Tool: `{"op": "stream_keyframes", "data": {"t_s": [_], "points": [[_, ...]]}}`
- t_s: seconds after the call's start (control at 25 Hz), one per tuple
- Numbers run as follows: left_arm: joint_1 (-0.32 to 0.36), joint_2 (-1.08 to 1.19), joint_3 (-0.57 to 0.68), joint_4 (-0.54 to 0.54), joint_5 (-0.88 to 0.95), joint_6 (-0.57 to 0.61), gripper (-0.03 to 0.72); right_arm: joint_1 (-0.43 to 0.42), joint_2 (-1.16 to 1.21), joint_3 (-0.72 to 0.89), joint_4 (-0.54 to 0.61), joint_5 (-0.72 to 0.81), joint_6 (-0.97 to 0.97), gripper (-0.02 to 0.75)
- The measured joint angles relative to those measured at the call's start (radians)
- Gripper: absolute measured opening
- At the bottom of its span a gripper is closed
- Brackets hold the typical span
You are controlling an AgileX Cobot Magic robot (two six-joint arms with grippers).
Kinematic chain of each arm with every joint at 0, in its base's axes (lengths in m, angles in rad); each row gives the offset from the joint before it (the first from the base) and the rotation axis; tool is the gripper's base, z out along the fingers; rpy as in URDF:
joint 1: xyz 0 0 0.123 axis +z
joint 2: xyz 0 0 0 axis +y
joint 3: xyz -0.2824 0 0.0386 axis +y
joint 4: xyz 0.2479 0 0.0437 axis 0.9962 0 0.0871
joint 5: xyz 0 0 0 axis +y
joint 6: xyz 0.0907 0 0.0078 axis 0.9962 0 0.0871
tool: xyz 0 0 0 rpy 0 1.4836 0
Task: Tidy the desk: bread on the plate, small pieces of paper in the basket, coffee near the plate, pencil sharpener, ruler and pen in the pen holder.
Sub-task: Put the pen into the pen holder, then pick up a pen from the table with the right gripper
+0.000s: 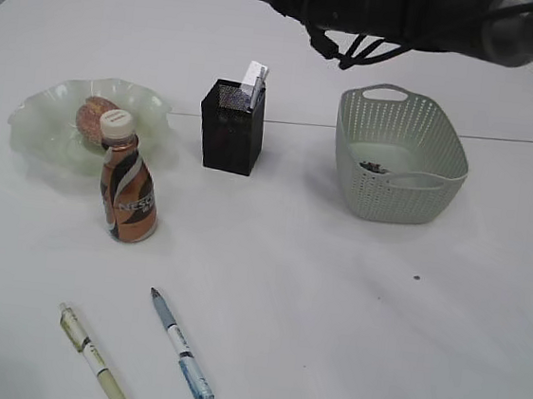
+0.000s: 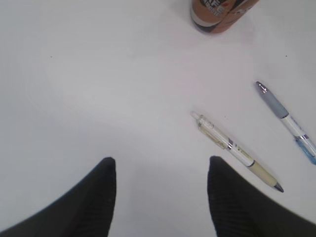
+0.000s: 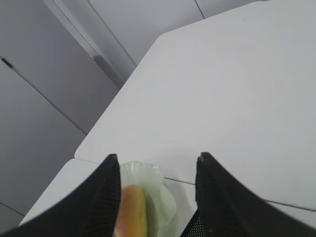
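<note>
1. At far left of the white bench [image 1: 330, 321], a pale green plate [image 1: 40, 128] holds a round piece of bread [image 1: 92, 115].
2. Just in front of the plate, a brown coffee bottle [image 1: 129, 190] stands upright with its white cap on.
3. Nearer the front edge, two pens lie flat and apart: a yellow pen [image 1: 93, 356] at left and a blue pen [image 1: 181, 348] beside it, both angled the same way.
4. The left gripper [image 2: 160, 190] hovers over bare bench with its jaws moderately wide and nothing between them; in its wrist view the yellow pen lies just to one side and the bottle's base shows at the top edge.
5. At centre, a black mesh holder [image 1: 231, 127] stands upright, with a pale item, likely the ruler [image 1: 253, 84], sticking out of its top.
6. Right of the holder, a grey-green basket [image 1: 443, 151] with handles contains small dark scraps [image 1: 375, 167] on its floor.
7. The right gripper [image 3: 158, 190] hangs high over the holder, its arm [image 1: 410, 14] crossing the top of the exterior view; its jaws stand apart, holding nothing, with the plate and bread visible below.
</note>
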Motion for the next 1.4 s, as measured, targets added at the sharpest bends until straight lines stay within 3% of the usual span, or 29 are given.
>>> {"op": "stream_keyframes", "data": {"t_s": [0.08,0.32,0.44,0.6,0.84,1.0,1.4], "points": [[0.0,0.0,0.0,0.0,0.0,0.0,0.433,0.0,-0.032,0.0,-0.162,0.02,0.165,0.366],[0.0,0.0,0.0,0.0,0.0,0.0,0.433,0.004,-0.14,0.0,-0.788,0.227,0.713,0.366],[0.0,0.0,0.0,0.0,0.0,0.0,0.433,0.039,-0.198,0.0,-1.014,0.347,0.911,0.366],[0.0,0.0,0.0,0.0,0.0,0.0,0.433,0.143,-0.251,0.0,-1.219,0.479,1.056,0.366],[0.0,0.0,0.0,0.002,0.0,0.0,0.433,0.286,-0.26,-0.005,-1.436,0.717,1.213,0.367],[0.0,0.0,0.0,0.002,0.0,0.0,0.433,0.366,-0.26,-0.001,-1.572,0.789,1.291,0.367],[0.0,0.0,0.0,0.002,0.002,0.0,0.433,0.502,-0.093,-0.001,-1.567,0.832,1.35,0.367]]}}
